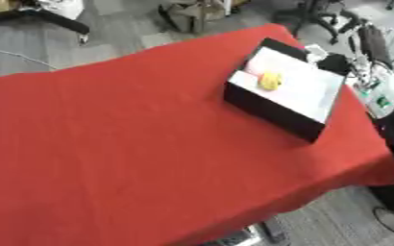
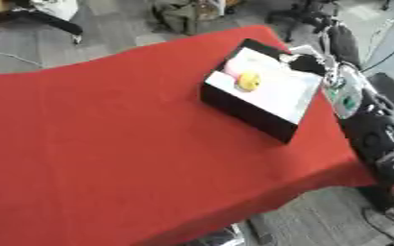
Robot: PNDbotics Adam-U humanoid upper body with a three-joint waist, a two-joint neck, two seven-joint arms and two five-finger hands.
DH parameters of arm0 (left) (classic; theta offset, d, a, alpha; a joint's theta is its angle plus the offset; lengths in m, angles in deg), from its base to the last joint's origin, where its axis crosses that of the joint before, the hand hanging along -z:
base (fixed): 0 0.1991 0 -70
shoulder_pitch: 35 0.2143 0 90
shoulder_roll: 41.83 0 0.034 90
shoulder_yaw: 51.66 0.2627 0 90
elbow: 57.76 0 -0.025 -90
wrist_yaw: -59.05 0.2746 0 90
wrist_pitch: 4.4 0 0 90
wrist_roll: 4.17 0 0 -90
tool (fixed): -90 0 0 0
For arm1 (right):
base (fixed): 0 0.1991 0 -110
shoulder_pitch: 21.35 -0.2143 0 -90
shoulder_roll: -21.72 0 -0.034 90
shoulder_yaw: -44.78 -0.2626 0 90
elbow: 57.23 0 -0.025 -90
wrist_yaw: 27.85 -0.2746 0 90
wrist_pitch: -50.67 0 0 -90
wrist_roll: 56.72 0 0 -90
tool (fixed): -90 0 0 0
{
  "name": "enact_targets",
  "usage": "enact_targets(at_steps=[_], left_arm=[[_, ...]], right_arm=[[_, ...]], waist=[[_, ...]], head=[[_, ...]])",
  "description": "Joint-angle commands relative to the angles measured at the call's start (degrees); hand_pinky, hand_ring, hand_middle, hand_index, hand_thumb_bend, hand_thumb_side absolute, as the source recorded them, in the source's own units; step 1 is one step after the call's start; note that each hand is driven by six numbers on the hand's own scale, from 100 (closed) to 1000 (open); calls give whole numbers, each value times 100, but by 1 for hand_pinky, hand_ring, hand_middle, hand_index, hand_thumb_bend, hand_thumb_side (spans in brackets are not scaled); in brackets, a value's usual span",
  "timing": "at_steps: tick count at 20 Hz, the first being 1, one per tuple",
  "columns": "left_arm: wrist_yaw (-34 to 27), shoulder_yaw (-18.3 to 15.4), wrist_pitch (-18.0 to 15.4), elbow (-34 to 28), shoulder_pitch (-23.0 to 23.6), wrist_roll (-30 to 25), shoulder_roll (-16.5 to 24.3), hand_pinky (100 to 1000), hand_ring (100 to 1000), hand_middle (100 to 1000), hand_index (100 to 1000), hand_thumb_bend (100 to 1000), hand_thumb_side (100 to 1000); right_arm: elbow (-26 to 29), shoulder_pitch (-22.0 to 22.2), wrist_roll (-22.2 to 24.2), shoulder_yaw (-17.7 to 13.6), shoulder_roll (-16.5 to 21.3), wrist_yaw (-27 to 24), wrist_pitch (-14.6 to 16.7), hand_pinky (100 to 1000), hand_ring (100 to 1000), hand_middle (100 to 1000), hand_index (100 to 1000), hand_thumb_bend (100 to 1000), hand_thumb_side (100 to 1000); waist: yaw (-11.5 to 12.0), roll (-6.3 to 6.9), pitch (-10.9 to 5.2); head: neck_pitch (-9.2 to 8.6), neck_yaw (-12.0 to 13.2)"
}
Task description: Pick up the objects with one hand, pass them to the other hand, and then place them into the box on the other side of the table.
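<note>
A black box (image 1: 267,109) with a white inside stands on the right part of the red table (image 1: 125,144). A small yellow object (image 1: 269,81) lies in it, beside a pale pink thing (image 2: 231,69) near the box's left wall. My right hand (image 2: 306,63) is a dark shape at the box's far right corner, just over its rim. Behind it, my right arm (image 2: 350,96) runs down the right edge of the table. Nothing shows in the hand. My left hand is out of sight.
The red cloth carries nothing else in view. Its front edge drops to grey floor at the lower right. Chairs, bags and cables lie on the floor beyond the far edge.
</note>
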Motion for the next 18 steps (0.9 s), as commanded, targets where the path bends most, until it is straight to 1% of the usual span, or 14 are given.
enact_targets(at_steps=[1, 2, 4, 6, 9, 12, 15, 18], left_arm=[[45, 14, -19, -242, -13, 284, 24, 638, 491, 519, 627, 385, 604], [66, 11, -38, -288, -2, 348, -18, 639, 492, 519, 628, 387, 602], [111, 14, -71, -366, 4, 435, -89, 644, 499, 525, 631, 388, 603], [143, 26, -139, -474, -17, 502, -253, 649, 506, 531, 635, 389, 604], [156, 56, -180, -599, -55, 601, -535, 651, 511, 537, 640, 381, 614], [73, 127, -133, -656, -66, 669, -863, 655, 520, 544, 644, 382, 624], [-39, 181, -138, -739, -71, 708, -1166, 660, 528, 551, 650, 386, 628], [-124, 189, -148, -830, -64, 771, -1464, 666, 538, 558, 652, 382, 637]], right_arm=[[304, -246, -166, 160, 90, 306, -93, 789, 855, 676, 936, 645, 542], [460, -280, -262, 213, -21, 406, -20, 790, 854, 677, 934, 640, 539], [781, -249, -460, 238, -193, 607, 156, 793, 855, 684, 934, 628, 546], [1088, -289, -649, 385, -437, 797, 337, 793, 853, 680, 933, 615, 550], [1551, -219, -934, 597, -882, 999, 619, 811, 855, 683, 927, 593, 548], [2034, 2, -1231, 754, -1362, 1031, 916, 804, 852, 676, 925, 580, 542], [2510, 320, -1516, 889, -1838, 1006, 1209, 797, 851, 668, 925, 574, 535], [2970, 696, -1527, 898, -2299, 928, 1492, 785, 844, 649, 921, 575, 526]], waist=[[5, -4, -84], [1, 1, -81], [5, 14, -73], [41, 37, -65], [60, 51, -50], [58, 45, -34], [28, 28, -13], [2, 5, 8]], head=[[-15, 407], [-15, 569], [-15, 812], [-15, 1106], [-15, 1410], [-15, 1599], [-15, 1692], [-15, 1703]])
